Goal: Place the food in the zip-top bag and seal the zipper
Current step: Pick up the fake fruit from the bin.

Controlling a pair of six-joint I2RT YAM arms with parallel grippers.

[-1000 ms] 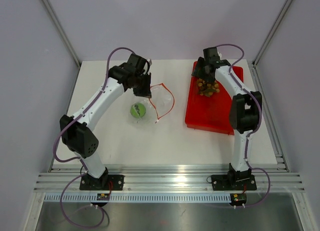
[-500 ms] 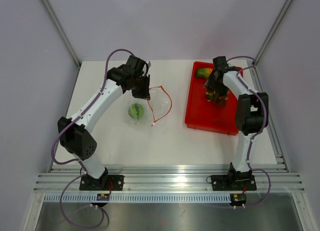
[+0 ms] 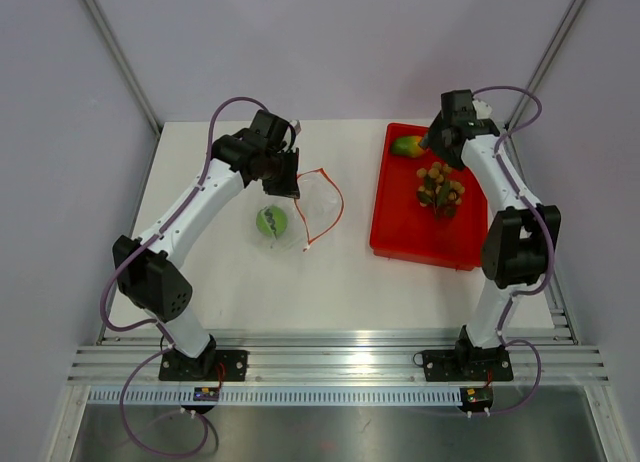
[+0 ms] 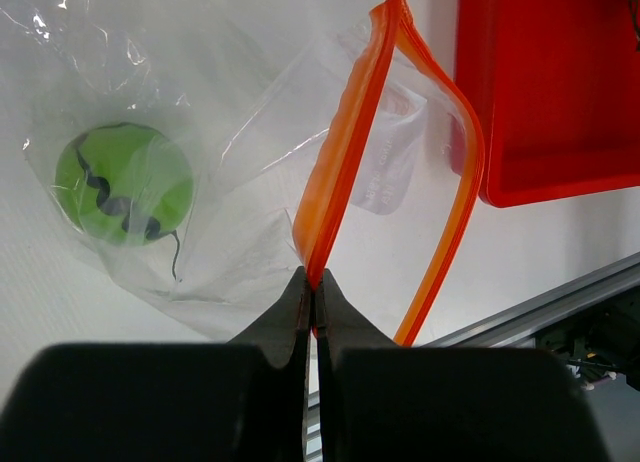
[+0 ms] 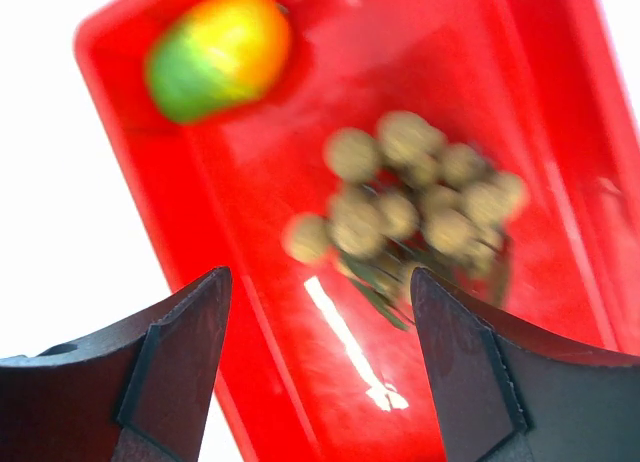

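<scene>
The clear zip-top bag (image 3: 303,210) lies left of centre with the round green fruit (image 3: 273,220) (image 4: 123,184) inside it. Its mouth gapes, and the orange-red zipper (image 3: 338,197) (image 4: 345,152) forms a loop. My left gripper (image 3: 291,186) (image 4: 312,282) is shut on one side of that zipper strip and holds it up. In the red tray (image 3: 400,240) (image 5: 570,122) lie the mango (image 3: 405,145) (image 5: 218,52) and the bunch of tan balls (image 3: 440,189) (image 5: 420,197). Above the tray's far end hangs my right gripper (image 3: 438,150) (image 5: 320,282), open and holding nothing.
The red tray stands on the right side of the white table (image 3: 230,282), close to the right arm's upright links. Grey walls close in the back and both sides. An aluminium rail (image 3: 330,357) runs along the near edge.
My right gripper has drawn back and to the right, off the bunch of balls. The bunch now lies further right in the tray, and the mango is uncovered. The left gripper has barely shifted.
</scene>
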